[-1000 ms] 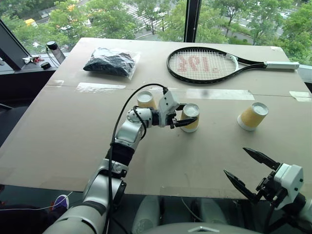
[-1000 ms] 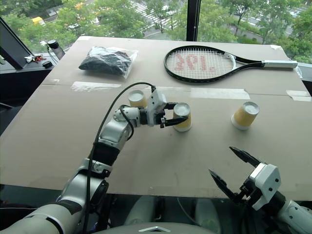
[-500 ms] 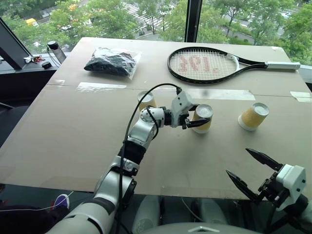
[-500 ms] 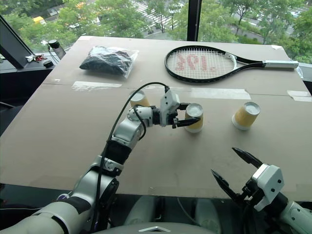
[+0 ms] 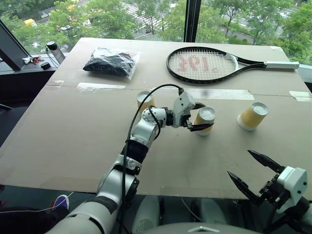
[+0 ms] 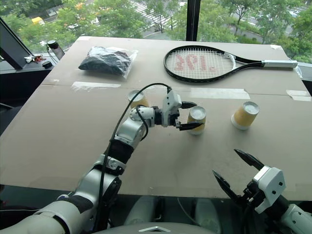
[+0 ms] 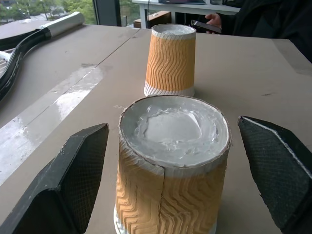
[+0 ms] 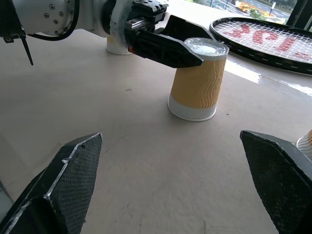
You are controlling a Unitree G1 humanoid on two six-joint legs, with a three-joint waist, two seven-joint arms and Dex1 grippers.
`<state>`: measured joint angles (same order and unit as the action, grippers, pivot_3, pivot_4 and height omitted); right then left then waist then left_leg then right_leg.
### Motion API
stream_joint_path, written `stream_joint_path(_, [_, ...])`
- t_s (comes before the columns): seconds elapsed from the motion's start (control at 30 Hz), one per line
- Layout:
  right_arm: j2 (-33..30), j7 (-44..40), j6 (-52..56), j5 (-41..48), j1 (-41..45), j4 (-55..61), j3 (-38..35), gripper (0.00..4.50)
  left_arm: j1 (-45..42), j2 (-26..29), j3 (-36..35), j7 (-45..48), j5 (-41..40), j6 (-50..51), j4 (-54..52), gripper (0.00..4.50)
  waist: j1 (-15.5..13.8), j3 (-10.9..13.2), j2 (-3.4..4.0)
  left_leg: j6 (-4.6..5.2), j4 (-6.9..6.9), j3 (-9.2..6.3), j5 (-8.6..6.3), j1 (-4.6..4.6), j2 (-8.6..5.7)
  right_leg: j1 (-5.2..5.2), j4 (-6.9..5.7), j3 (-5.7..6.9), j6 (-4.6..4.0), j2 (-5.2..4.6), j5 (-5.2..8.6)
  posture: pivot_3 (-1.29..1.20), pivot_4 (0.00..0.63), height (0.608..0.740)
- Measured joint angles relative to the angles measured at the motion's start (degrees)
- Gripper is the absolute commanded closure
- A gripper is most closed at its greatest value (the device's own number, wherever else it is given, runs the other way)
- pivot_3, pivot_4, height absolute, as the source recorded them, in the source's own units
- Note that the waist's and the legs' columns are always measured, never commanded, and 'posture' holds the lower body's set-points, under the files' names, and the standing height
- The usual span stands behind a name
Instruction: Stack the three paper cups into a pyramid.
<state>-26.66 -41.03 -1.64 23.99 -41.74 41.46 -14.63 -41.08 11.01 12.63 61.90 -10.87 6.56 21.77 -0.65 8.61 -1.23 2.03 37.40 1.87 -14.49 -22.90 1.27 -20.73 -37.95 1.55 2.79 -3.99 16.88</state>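
Left tool point(image 5: 200, 117) extended forward, fingers spread wide, pointing right. Right tool point(image 5: 253, 171) low, near body, fingers apart.

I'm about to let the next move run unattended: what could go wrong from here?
The left gripper stands open with its fingers straddling the middle cup; pulling back askew could tip it. The right cup stands apart from it, so the base is not formed. The racket lies close behind the cups.

The left tool point(image 5: 197, 117) has opened, releasing the middle cup point(image 5: 204, 121).
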Motion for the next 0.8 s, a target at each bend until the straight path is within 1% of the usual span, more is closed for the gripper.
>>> stream_joint_path(0.03, [0.0, 0.0, 0.0, 0.0, 0.2, 0.0, 0.0, 0.0, 0.7, 1.0, -0.3, 0.6, -0.6, 0.7, -1.7, 0.04, 0.1, 0.0, 0.02, 0.0, 0.0, 0.0, 0.0, 0.0, 0.0, 0.0, 0.0, -0.01, 0.0, 0.0, 0.0, 0.0, 0.15, 0.74])
stream_joint_path(0.13, [-0.2, -0.4, 0.0, 0.3, 1.6, -0.1, 0.2, 0.0, 4.3, 7.5, -3.6, 2.8, -5.3, 6.9, -11.2, 0.04, 0.3, 0.0, 0.05, -0.05, -0.02, -0.05, 0.03, 0.01, 0.03, 0.01, -0.01, -0.07, -0.01, -0.03, 0.0, 0.0, 0.15, 0.74])
stream_joint_path(0.17, [-0.7, -0.8, 0.2, 0.6, 3.1, -0.4, 0.4, 0.0, 5.7, 10.0, -6.4, 2.6, -8.4, 10.1, -15.4, 0.04, 0.4, 0.0, 0.05, -0.06, 0.01, -0.07, 0.04, 0.01, 0.03, 0.01, -0.01, -0.08, -0.01, -0.04, 0.0, 0.0, 0.15, 0.74])
stream_joint_path(0.27, [-1.5, -1.3, 0.4, 1.2, 5.5, -1.1, 0.9, 0.0, 7.5, 14.9, -14.4, 0.4, -14.7, 16.7, -22.7, 0.04, 0.0, 0.0, 0.08, -0.07, 0.01, -0.09, 0.04, 0.01, 0.01, 0.03, 0.0, -0.12, -0.01, -0.09, 0.0, 0.0, 0.15, 0.74])
stream_joint_path(0.33, [-1.7, -1.4, 0.6, 1.3, 6.3, -1.7, 1.3, 0.0, 8.3, 16.4, -17.1, -1.1, -16.3, 18.1, -24.6, 0.04, -0.5, 0.0, 0.08, -0.07, 0.03, -0.17, 0.04, 0.0, -0.03, 0.1, 0.05, -0.06, -0.01, -0.1, 0.01, 0.0, 0.15, 0.74])
stream_joint_path(0.37, [-1.9, -1.7, 0.8, 1.6, 7.1, -1.9, 1.7, 0.0, 9.6, 17.5, -18.6, -2.5, -16.4, 18.5, -25.2, 0.04, -0.6, 0.0, 0.1, -0.07, 0.03, -0.17, 0.04, 0.01, -0.05, 0.12, 0.04, -0.07, -0.01, -0.11, 0.0, 0.0, 0.15, 0.74])
stream_joint_path(0.43, [-2.1, -1.9, 1.1, 1.7, 7.7, -2.0, 2.3, 0.0, 10.8, 18.5, -19.5, -3.7, -16.3, 18.5, -25.0, 0.04, -0.5, 0.0, 0.08, -0.07, 0.04, -0.18, 0.04, 0.01, -0.05, 0.12, 0.04, -0.07, -0.01, -0.09, 0.0, 0.0, 0.15, 0.74])
stream_joint_path(0.47, [-2.4, -2.1, 1.5, 1.7, 8.7, -2.1, 3.1, 0.0, 12.2, 20.2, -20.3, -4.5, -15.9, 17.9, -24.6, 0.04, -0.3, 0.0, 0.06, -0.07, 0.03, -0.18, 0.04, 0.02, -0.04, 0.12, 0.04, -0.07, -0.01, -0.07, 0.0, 0.0, 0.15, 0.74])
stream_joint_path(0.5, [-2.4, -2.3, 1.6, 1.9, 9.3, -2.1, 3.3, 0.0, 13.3, 21.9, -21.5, -5.3, -15.0, 17.7, -23.1, 0.04, 0.0, 0.0, 0.09, -0.07, -0.01, -0.16, 0.04, 0.06, -0.03, 0.08, 0.01, -0.08, -0.01, -0.04, 0.0, 0.0, 0.15, 0.74])
stream_joint_path(0.57, [-2.5, -2.4, 1.8, 2.0, 9.6, -2.2, 3.6, 0.0, 14.4, 23.4, -22.9, -7.2, -13.5, 16.6, -20.6, 0.04, -0.1, 0.0, 0.09, -0.04, -0.02, -0.17, 0.02, 0.06, -0.02, 0.07, 0.0, -0.05, -0.01, -0.03, 0.0, 0.0, 0.15, 0.74])
stream_joint_path(0.7, [-2.8, -2.6, 2.3, 2.2, 10.0, -2.3, 3.7, 0.0, 15.0, 23.4, -22.4, -9.4, -10.7, 14.5, -18.0, 0.04, -0.5, 0.0, 0.04, -0.02, 0.02, -0.18, 0.01, 0.01, -0.07, 0.11, 0.03, -0.01, 0.0, -0.08, 0.0, 0.0, 0.15, 0.74])
stream_joint_path(0.8, [-2.8, -2.9, 2.6, 2.5, 10.0, -2.3, 3.7, 0.0, 14.5, 22.7, -20.8, -10.6, -9.2, 13.2, -16.0, 0.04, -0.4, 0.0, 0.04, -0.02, 0.02, -0.18, 0.01, 0.01, -0.07, 0.11, 0.03, -0.02, 0.0, -0.08, 0.0, 0.0, 0.15, 0.74])
